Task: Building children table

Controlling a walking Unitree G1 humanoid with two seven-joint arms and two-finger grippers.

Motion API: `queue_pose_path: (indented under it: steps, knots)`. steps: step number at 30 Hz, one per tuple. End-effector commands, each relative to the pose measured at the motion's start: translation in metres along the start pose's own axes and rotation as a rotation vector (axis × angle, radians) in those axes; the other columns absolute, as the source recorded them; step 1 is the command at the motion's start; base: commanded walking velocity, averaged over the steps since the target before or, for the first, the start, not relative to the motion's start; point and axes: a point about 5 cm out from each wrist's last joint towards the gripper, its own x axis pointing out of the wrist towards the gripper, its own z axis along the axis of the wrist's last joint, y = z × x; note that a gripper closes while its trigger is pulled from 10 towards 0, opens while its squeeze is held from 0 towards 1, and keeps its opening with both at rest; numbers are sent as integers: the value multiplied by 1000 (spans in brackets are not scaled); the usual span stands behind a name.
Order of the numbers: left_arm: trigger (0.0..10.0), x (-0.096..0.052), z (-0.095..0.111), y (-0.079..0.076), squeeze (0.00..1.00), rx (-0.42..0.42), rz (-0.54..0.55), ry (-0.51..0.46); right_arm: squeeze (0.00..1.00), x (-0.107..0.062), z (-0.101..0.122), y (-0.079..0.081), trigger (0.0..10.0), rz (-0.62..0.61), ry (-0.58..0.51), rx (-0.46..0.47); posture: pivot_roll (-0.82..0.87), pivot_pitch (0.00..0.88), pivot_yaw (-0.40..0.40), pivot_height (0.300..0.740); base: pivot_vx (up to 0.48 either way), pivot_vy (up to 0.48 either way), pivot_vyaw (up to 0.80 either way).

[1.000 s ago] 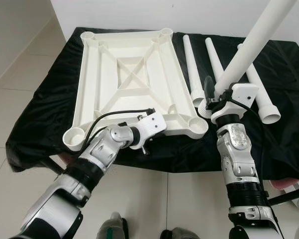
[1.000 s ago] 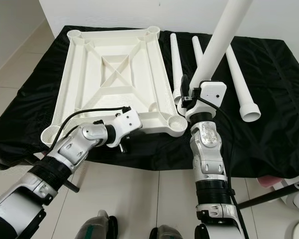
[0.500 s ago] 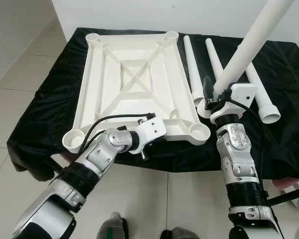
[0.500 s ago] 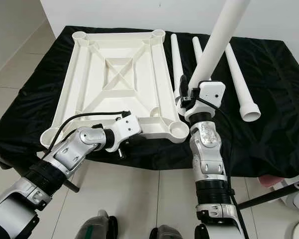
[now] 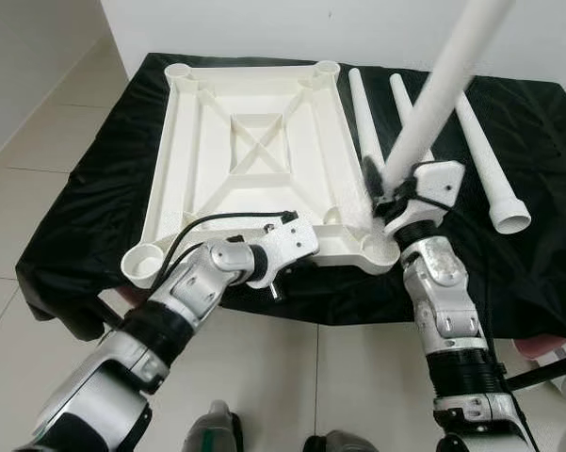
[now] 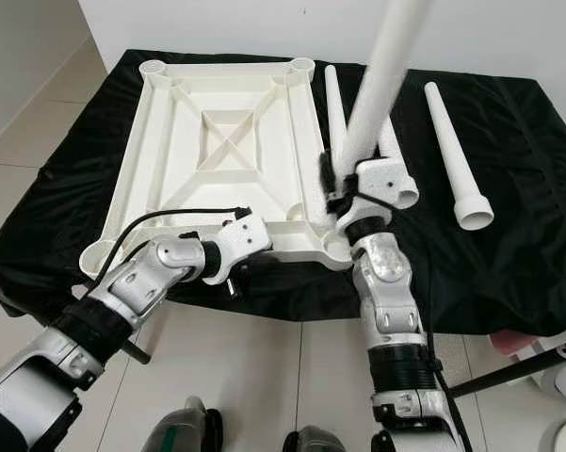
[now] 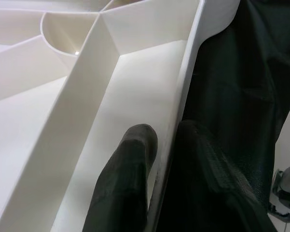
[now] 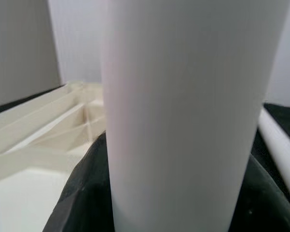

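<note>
The black-draped counter [image 5: 94,235] is carrying the upturned white tabletop [image 5: 254,155], ribs showing, with a round socket at each corner. Three loose legs [image 5: 485,160] are lying beside it to the robot's right. The right gripper [image 5: 396,193] is clasping a fourth table leg [image 5: 443,85], tilted, its base hovering just over the near right socket [image 5: 377,250]. The left gripper [image 7: 166,164] is pinching the tabletop's near rim, one finger on each side. The leg-fitting step appears underway; next the leg likely needs righting, centring on the socket and pressing down.
</note>
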Motion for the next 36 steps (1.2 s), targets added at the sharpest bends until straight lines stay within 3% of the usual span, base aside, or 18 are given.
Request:
queue_pose_path:
  steps: [1, 24, 36]
  knots:
    - [10000, 0, 4, 2, 0, 11, -34, -4, 0, -1, 1, 2, 10000, 16, 5, 9, 49, 43, -13, 740, 0, 0, 0]
    - [10000, -4, -2, 16, 0, -15, 38, 21, 0, -24, -3, -14, 10000, -5, 96, 5, 35, 56, -15, 740, 0, 0, 0]
    - [10000, -4, 0, 20, 0, -17, 53, 19, 0, -29, -3, -4, 10000, 41, 111, 24, 28, 61, -18, 740, 0, 0, 0]
